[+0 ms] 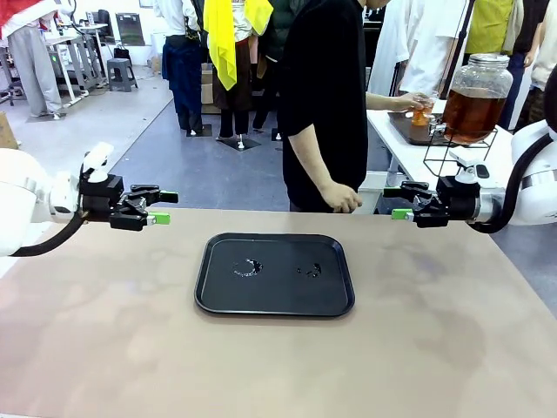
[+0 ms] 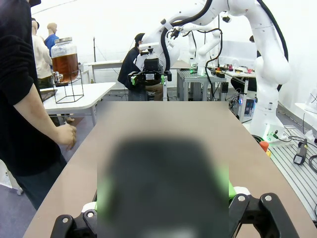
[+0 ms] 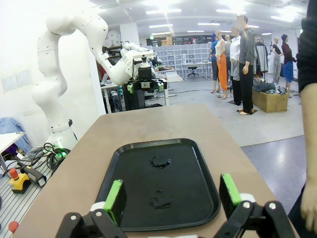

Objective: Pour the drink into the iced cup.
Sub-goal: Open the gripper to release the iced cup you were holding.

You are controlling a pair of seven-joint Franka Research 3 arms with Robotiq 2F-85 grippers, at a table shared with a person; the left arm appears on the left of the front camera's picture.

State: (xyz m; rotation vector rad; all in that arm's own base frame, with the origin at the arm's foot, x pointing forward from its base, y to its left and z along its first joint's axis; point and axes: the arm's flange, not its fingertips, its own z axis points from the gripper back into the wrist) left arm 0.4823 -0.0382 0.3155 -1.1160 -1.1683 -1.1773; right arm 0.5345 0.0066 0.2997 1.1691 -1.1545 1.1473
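Observation:
The drink (image 1: 420, 115) is amber liquid in a small clear cup that the person holds at a big glass dispenser (image 1: 475, 97) on a side table at the far right. The iced cup is out of view. My left gripper (image 1: 162, 208) hovers open over the table's far left, its fingers pointing inward with nothing between them. Opposite it, at the far right, my right gripper (image 1: 399, 202) is also open and holds nothing. A black tray (image 1: 211, 292) with wet marks lies between them. In the right wrist view, the green pads (image 3: 115, 197) stand wide apart over the tray (image 3: 193, 168).
The person in black stands at the table's far edge, one hand (image 1: 340, 198) hanging just beyond it near my right gripper. The dispenser (image 2: 65, 59) of amber liquid stands on a wire stand. The brown table (image 1: 104, 348) is bare around the tray.

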